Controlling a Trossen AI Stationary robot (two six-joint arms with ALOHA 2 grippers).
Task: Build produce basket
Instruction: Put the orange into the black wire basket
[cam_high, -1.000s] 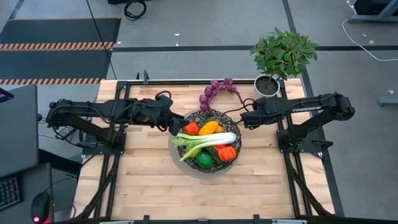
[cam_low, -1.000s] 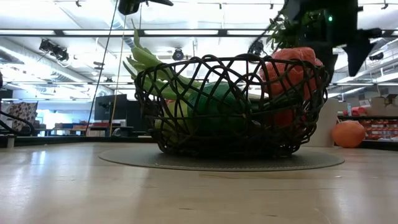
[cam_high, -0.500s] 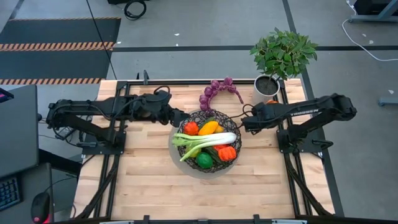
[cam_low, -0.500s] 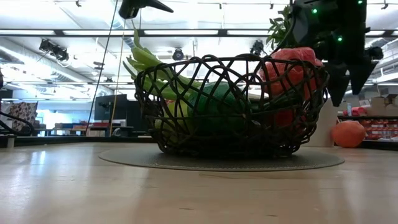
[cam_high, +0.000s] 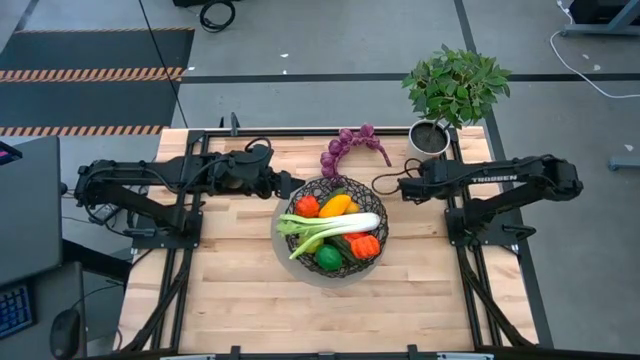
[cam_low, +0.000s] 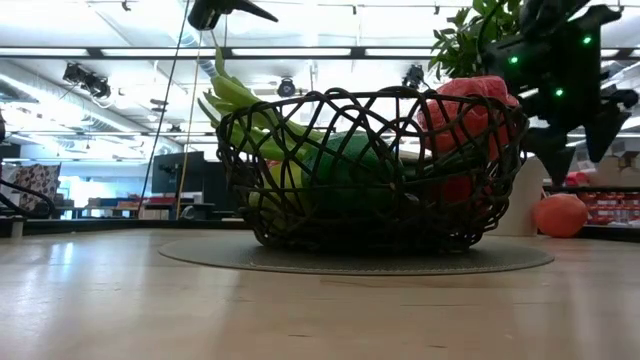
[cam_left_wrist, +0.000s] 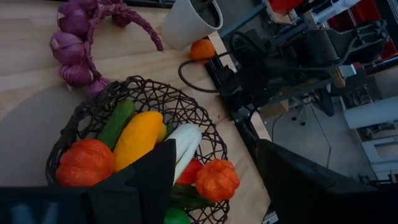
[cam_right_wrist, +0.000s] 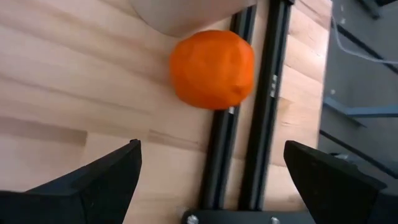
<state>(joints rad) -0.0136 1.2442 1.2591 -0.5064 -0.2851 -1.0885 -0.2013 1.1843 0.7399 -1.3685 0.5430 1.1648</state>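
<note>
Right gripper (cam_high: 398, 187) spread wide and empty, fingers (cam_right_wrist: 93, 186) parted either side of a small orange fruit (cam_right_wrist: 212, 69) just ahead, lying on the wood against the black rail (cam_right_wrist: 264, 112) and beside the white plant pot (cam_high: 430, 137). Poised above it, not yet touching, as far as can be judged. Off to its inner side, just beside, the wire basket (cam_high: 292, 213) on its pale round base, already loaded: green-white leek (cam_high: 335, 228) laid across the middle, yellow pepper (cam_high: 336, 206), red pepper (cam_high: 307, 207), orange pepper (cam_high: 366, 245), green pepper (cam_high: 328, 258) and a cucumber (cam_left_wrist: 116, 122) tucked along the rim. Beyond the basket's far edge, touching or nearly touching the rim, braid of purple bulbs on the bare table (cam_high: 220, 290), not yet inside. Across the basket from the right gripper, left gripper (cam_high: 291, 184) hovering at the opposite rim, partly parted and pinching nothing visible. Most of the job looks done; left to do, by appearance, the orange fruit at the rail and the purple bulbs. Next move likely a descent and closure on the round fruit, with some risk of nudging it along the rail or clipping the pot.
</note>
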